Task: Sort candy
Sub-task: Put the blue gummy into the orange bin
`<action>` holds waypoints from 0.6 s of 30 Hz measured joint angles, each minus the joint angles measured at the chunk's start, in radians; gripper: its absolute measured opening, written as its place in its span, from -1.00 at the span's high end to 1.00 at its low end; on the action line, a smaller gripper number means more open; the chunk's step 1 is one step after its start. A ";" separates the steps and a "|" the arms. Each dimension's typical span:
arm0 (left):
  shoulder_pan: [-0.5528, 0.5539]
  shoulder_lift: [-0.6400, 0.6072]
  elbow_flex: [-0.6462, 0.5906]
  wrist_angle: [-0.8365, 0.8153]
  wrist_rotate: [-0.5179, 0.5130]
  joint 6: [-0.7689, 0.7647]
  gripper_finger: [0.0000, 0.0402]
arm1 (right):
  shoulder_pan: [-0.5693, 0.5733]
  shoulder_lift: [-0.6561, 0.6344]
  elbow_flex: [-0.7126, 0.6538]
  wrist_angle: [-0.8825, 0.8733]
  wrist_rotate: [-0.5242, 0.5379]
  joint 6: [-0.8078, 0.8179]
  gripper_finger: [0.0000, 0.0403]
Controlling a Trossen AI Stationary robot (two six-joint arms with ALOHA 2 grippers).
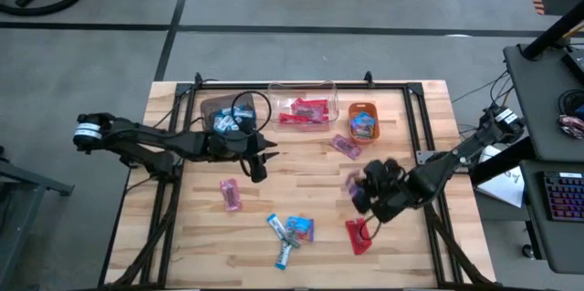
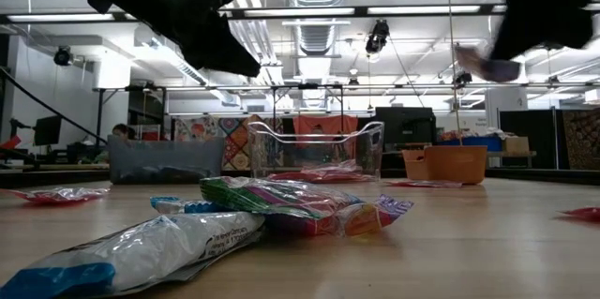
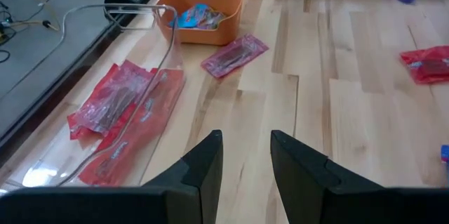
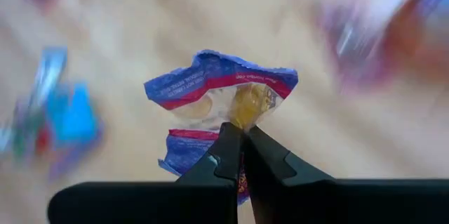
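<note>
The right gripper (image 4: 242, 143) was pinched shut on a purple-and-pink wrapped candy (image 4: 223, 97), holding it by a crumpled fold with the wrapper fanned out above the fingertips. In the high view that gripper (image 1: 365, 191) hung over the right half of the table (image 1: 301, 195), well in front of the bins, and the held sweet showed only as a blur beside it. A red candy (image 1: 359, 235) lay just in front of it, and a small heap of blue-and-white candies (image 1: 292, 232) sat near the front middle. A pink candy (image 1: 231, 193) lay toward the left, another pink one (image 1: 345, 146) just before the orange bin (image 1: 362, 120).

The left gripper (image 3: 245, 157) hovered empty near the brown bin (image 1: 224, 116), fingers parted.

Red wrappers already filled the clear bin (image 1: 306, 107). To do the carry well, the right arm would likely need to keep its pinch firm, since the grip was only on a thin fold, travel smoothly, clear the bin wall, and release only once centred over the bin that matched the purple wrapper.
</note>
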 joint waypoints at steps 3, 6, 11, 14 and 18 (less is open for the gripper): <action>0.000 0.008 0.000 0.005 0.000 0.000 0.48 | -0.061 -0.022 0.001 0.000 0.209 -0.075 0.96; 0.000 0.010 0.000 0.009 0.000 -0.010 0.48 | -0.140 -0.016 0.001 0.001 0.370 -0.097 0.96; -0.001 0.010 0.000 0.009 0.000 -0.019 0.48 | -0.315 0.033 0.001 -0.004 0.478 -0.162 0.96; -0.001 0.010 0.000 0.008 0.000 -0.019 0.48 | -0.445 0.040 0.001 -0.009 0.429 -0.224 0.96; -0.001 0.010 0.000 0.002 0.000 -0.027 0.48 | -0.622 0.045 0.001 -0.017 0.259 -0.353 0.96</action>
